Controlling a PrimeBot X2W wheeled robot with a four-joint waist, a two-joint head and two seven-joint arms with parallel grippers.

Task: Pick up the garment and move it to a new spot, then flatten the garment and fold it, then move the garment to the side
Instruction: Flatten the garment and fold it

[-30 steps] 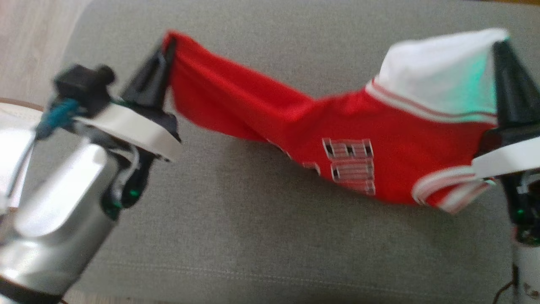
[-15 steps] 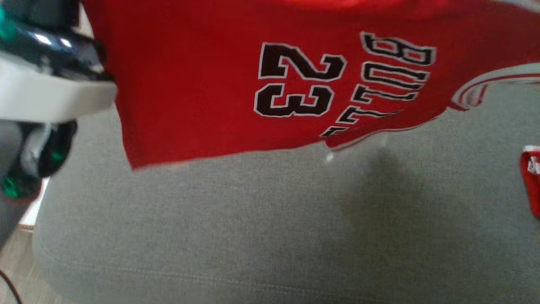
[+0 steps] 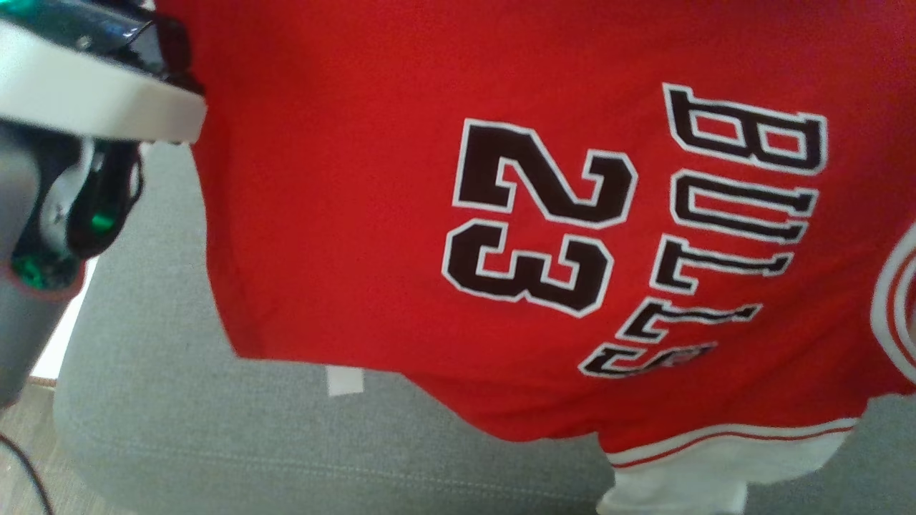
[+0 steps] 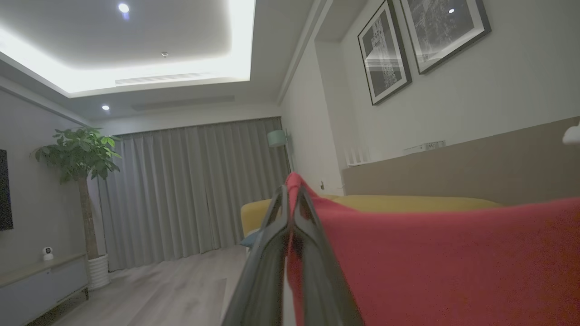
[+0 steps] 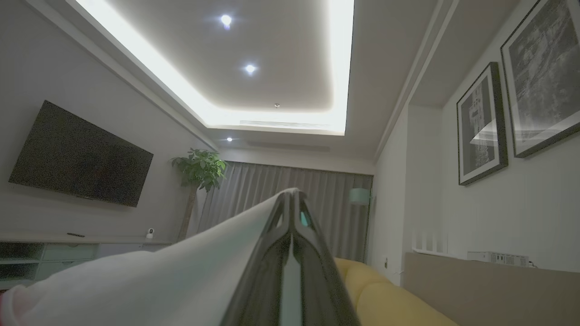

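Observation:
The garment [image 3: 372,214] is a red jersey with a black "23" and lettering, a white sleeve [image 3: 687,479] and a small white tag [image 3: 345,380]. It hangs spread out close before the head camera, above the grey cushion [image 3: 215,443]. My left arm's wrist [image 3: 93,107] shows at the top left, beside the jersey's edge. In the left wrist view my left gripper [image 4: 290,190] is shut on a corner of the red cloth [image 4: 453,262]. In the right wrist view my right gripper [image 5: 290,194] is shut on the white cloth [image 5: 158,280]. Both grippers point up towards the ceiling.
The grey cushion reaches the bottom of the head view, with wood floor [image 3: 21,458] at its left. Beyond are a yellow sofa [image 4: 408,203], a potted plant [image 4: 81,158], a wall television [image 5: 77,158] and framed pictures [image 5: 480,127].
The jersey, stretched low over the cushion a second ago, now hangs raised and spread before the head camera. The head view itself has shifted. Both grips hold as before.

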